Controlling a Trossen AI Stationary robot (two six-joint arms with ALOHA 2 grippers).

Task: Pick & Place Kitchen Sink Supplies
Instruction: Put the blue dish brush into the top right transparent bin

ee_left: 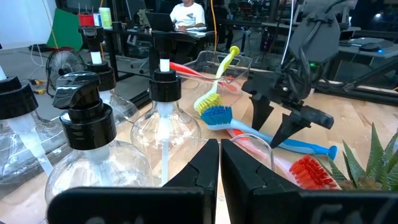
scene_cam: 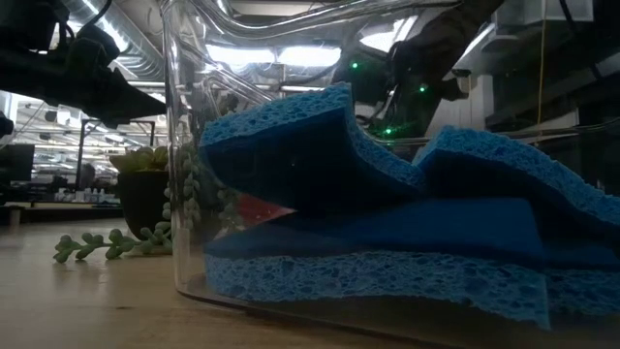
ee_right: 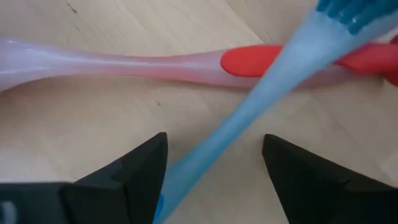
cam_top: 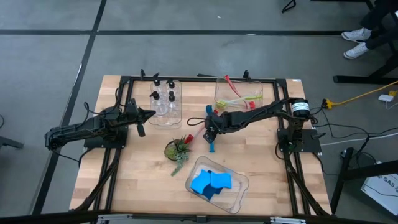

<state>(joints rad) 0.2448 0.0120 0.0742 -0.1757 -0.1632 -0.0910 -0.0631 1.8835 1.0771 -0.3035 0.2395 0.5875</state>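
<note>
A blue long-handled brush (cam_top: 211, 144) lies on the table, its handle (ee_right: 261, 81) crossing over a red brush (ee_right: 261, 59). My right gripper (cam_top: 210, 132) hovers open just above them; its fingers (ee_right: 143, 168) stand on either side of the blue handle and touch nothing. The left wrist view also shows it (ee_left: 273, 121) over the blue brush (ee_left: 249, 127). My left gripper (ee_left: 219, 168) is shut and empty beside the clear bin (cam_top: 177, 118) of pump bottles (cam_top: 165, 96). Blue sponges (cam_top: 210, 182) lie stacked in the near bin (cam_top: 239, 186).
A far clear bin (cam_top: 258, 84) holds a yellow-green brush (cam_top: 239, 98) and a red one. A small potted plant (cam_top: 178, 149) stands near the table's middle, close to the brushes. Black frame rails run along the table's edges. A person sits in the room beyond (ee_left: 186, 12).
</note>
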